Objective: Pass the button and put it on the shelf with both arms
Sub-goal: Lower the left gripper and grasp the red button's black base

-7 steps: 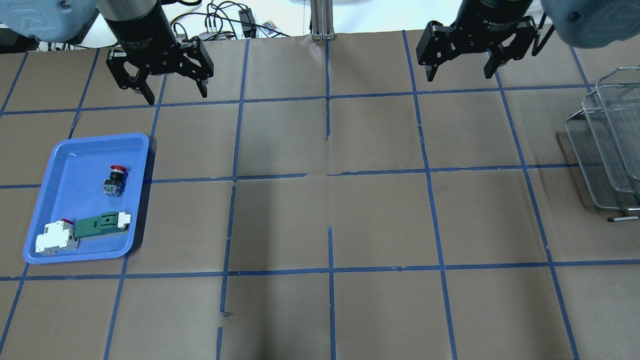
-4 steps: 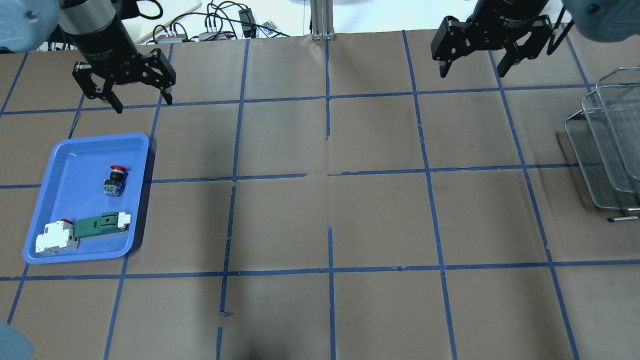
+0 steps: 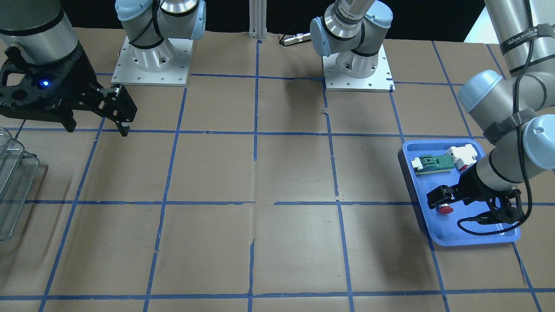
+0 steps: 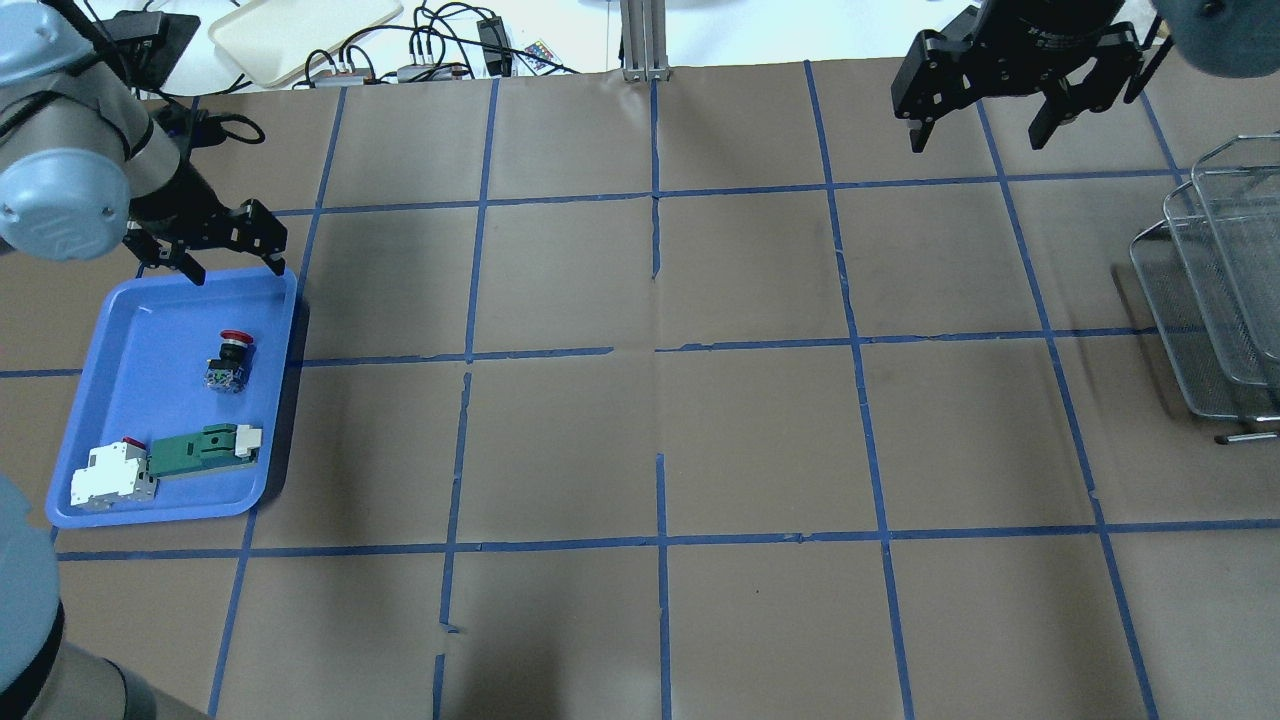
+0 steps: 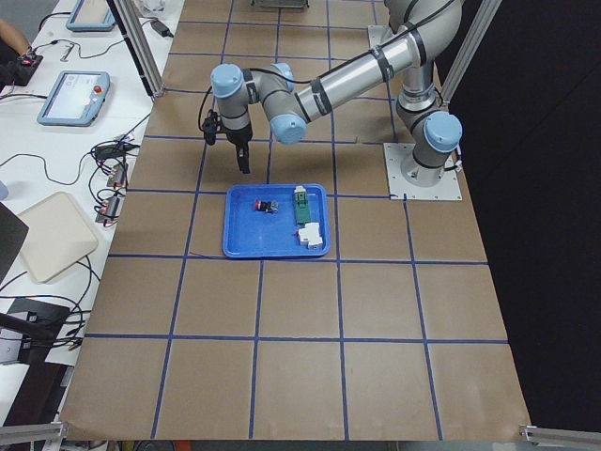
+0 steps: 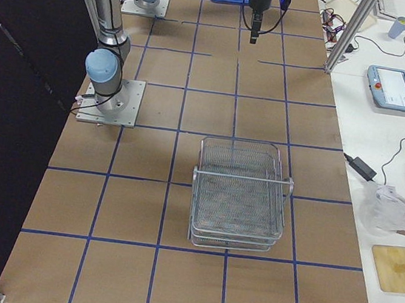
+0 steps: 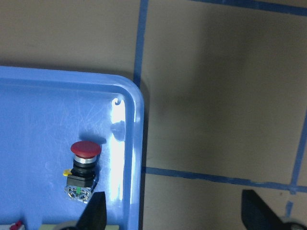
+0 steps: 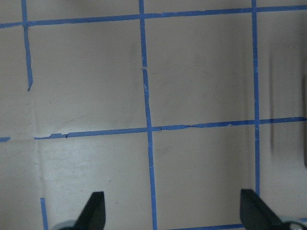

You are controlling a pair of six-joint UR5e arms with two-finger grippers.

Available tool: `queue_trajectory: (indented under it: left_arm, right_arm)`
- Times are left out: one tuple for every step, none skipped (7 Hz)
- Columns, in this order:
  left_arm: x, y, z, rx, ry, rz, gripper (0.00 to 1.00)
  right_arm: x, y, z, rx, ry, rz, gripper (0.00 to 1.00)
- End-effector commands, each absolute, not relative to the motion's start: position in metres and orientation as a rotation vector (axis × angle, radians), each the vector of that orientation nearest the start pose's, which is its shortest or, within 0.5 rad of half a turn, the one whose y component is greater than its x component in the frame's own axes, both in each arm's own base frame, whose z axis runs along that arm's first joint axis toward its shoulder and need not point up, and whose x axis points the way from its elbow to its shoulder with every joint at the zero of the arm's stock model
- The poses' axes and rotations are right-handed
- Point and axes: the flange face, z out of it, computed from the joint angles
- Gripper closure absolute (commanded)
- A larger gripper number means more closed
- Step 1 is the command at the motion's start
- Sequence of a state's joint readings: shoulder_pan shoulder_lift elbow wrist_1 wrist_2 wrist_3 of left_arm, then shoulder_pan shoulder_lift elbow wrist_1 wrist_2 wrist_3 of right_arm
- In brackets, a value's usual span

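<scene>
Button lies in the blue tray; both grippers spread wide.
The left gripper hangs over the tray's far edge, near the button. A green piece and a white block lie beside it. The right gripper hangs by the shelf, holding nothing.

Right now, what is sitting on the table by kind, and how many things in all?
Blue tray: 1
Red-capped button, in the tray: 1
Green-and-white connector, in the tray: 1
White block with a red part, in the tray: 1
Wire shelf: 1
Total: 5
</scene>
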State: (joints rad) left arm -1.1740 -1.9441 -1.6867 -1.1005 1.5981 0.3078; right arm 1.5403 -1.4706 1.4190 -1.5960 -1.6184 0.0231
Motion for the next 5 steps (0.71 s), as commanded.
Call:
queue_trajectory:
  left_arm:
    - [0.170, -0.569, 0.217, -0.086, 3.111, -0.019, 0.00]
    - [0.173, -0.566, 0.201, -0.037, 3.102, -0.053, 0.00]
    - [0.172, -0.564, 0.184, 0.049, 3.115, -0.012, 0.00]
    - [0.172, -0.563, 0.181, 0.076, 3.114, 0.014, 0.00]
    - [0.168, -0.556, 0.176, 0.096, 3.122, 0.047, 0.00]
  right_arm:
    - [0.110, -0.542, 0.523, 0.091, 3.219, -0.158, 0.00]
    - [0.110, -0.537, 0.518, 0.104, 3.222, -0.120, 0.00]
    - [0.114, -0.533, 0.519, 0.107, 3.203, -0.109, 0.00]
    - [0.118, -0.536, 0.512, 0.132, 3.160, -0.086, 0.00]
    - [0.118, -0.536, 0.512, 0.134, 3.155, -0.088, 0.00]
